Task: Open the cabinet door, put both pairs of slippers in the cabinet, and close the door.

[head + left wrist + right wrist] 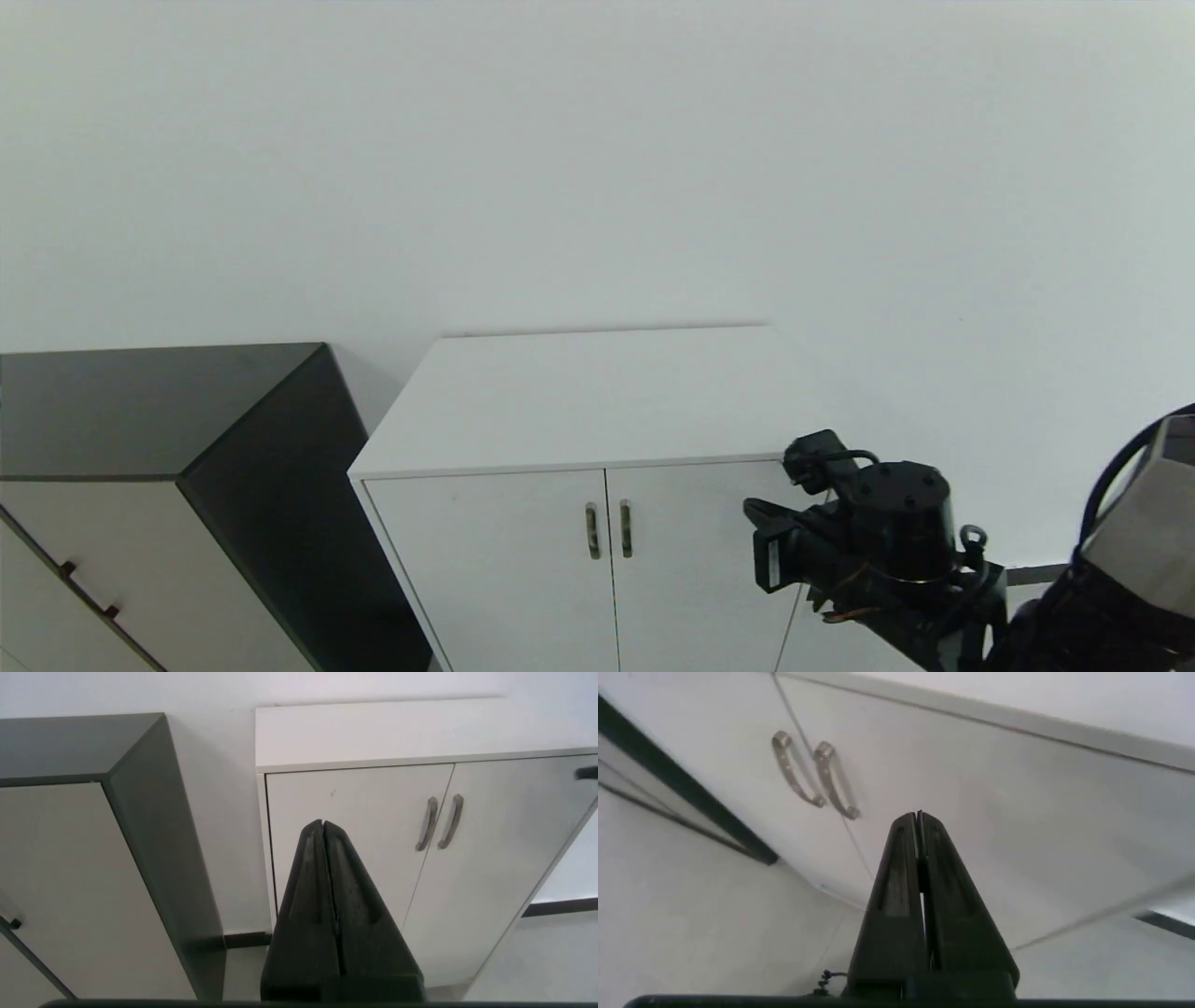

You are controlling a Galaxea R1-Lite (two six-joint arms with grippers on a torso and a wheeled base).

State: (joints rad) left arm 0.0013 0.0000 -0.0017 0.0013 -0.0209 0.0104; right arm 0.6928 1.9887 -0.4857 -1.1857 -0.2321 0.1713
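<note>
Risk first. Right gripper (pixel 918 818) is sitting with its fingers pressed together, holding nothing, pointing at the right door (pixel 1018 812) and off to one side of the handles (pixel 625 528). I am judging it cannot take a handle like this: it is needing to spread first, or it will be sliding off the metal. The handles are standing just beside each other across the seam, so a loose approach is risking the wrong one, or both. The arm is also hanging close before the right door, and a swinging door could be striking it.

Left gripper (pixel 322 826) is likewise pressed together, facing the left door (pixel 374 803) from farther back.

Cabinet (pixel 579 392): white, low, flat-topped, both doors lying shut, slim metal handles upright at mid-front. It is standing against the wall (pixel 597 140), just beside a dark cabinet (pixel 140 411) on the robot's left.
</note>
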